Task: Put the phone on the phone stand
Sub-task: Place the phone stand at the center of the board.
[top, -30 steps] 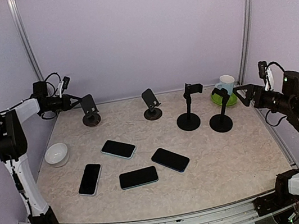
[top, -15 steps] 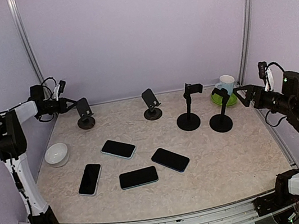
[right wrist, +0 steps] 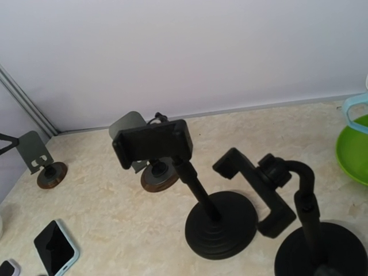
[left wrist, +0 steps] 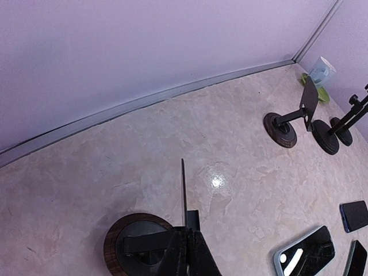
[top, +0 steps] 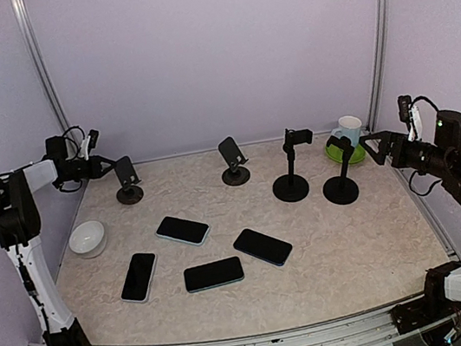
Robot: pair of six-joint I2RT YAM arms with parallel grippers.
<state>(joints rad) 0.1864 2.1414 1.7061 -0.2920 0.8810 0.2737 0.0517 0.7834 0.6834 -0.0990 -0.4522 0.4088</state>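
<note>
left end effector (left wrist: 187, 256) clamping phone stand (left wrist: 135, 230), clear only wrist-side

Readable text, labels, brands, numbers, signs: none. Phones (top: 182, 230) on the counter (top: 355, 241) showed dark, unmarked screens; phone stands (top: 233, 162) showed no legible lettering.

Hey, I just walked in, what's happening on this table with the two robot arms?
The left gripper is shut on the back plate of a small phone stand in the far left corner, and has dragged it leftward over the last second. The right gripper hangs open, holding nothing, beside a tall clamp stand, with a second tall stand further left. Four phones lie flat on the table; none is on a stand yet.
</note>
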